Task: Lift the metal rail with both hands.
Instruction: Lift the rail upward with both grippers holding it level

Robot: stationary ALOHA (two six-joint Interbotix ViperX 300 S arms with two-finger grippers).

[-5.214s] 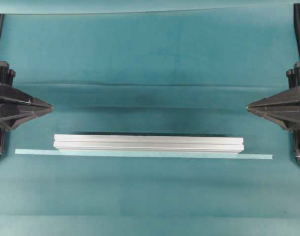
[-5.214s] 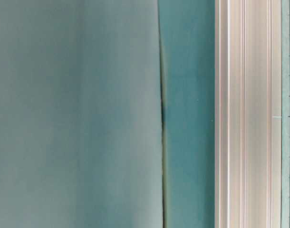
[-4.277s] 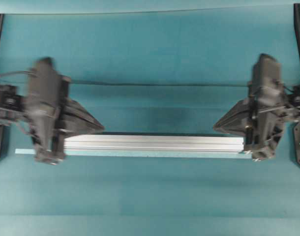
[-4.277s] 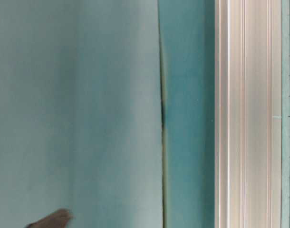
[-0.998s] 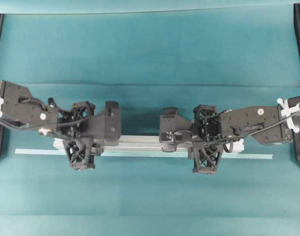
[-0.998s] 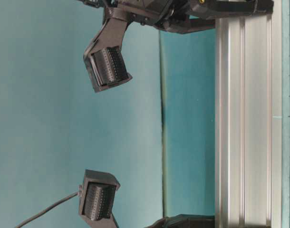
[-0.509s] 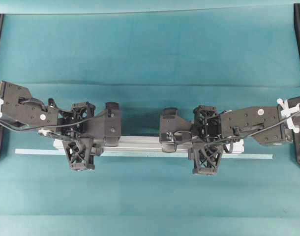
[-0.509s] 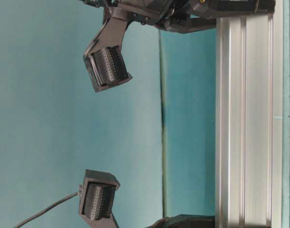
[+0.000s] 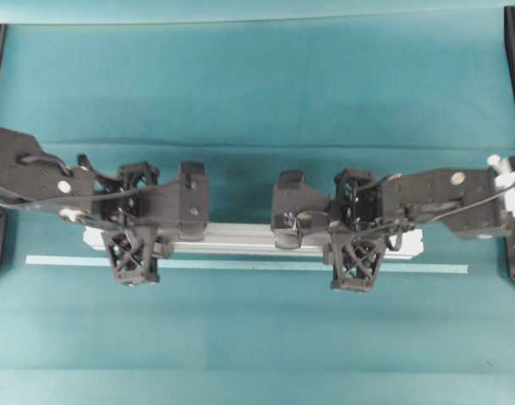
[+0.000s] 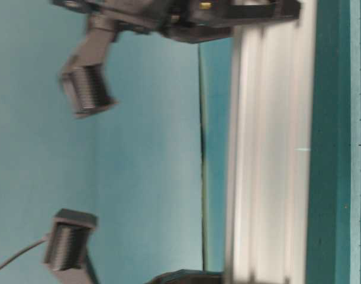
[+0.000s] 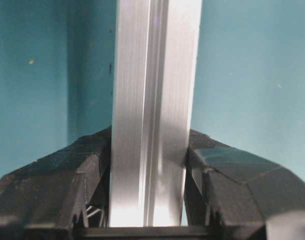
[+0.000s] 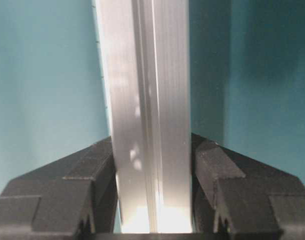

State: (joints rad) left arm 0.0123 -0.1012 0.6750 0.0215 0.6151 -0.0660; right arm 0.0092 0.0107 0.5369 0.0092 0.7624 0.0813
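Teal cloth covers the worktop (image 9: 257, 84). Left end effector (image 9: 132, 228) is clamped on the metal rail (image 9: 241, 238) near its left end; right end effector (image 9: 356, 229) grips it toward the right end. The rail hangs level just beyond the pale tape strip (image 9: 241, 265), its shadow beneath it.

Open cloth (image 9: 257, 93) all round; only tape strip (image 9: 241, 265) nearby
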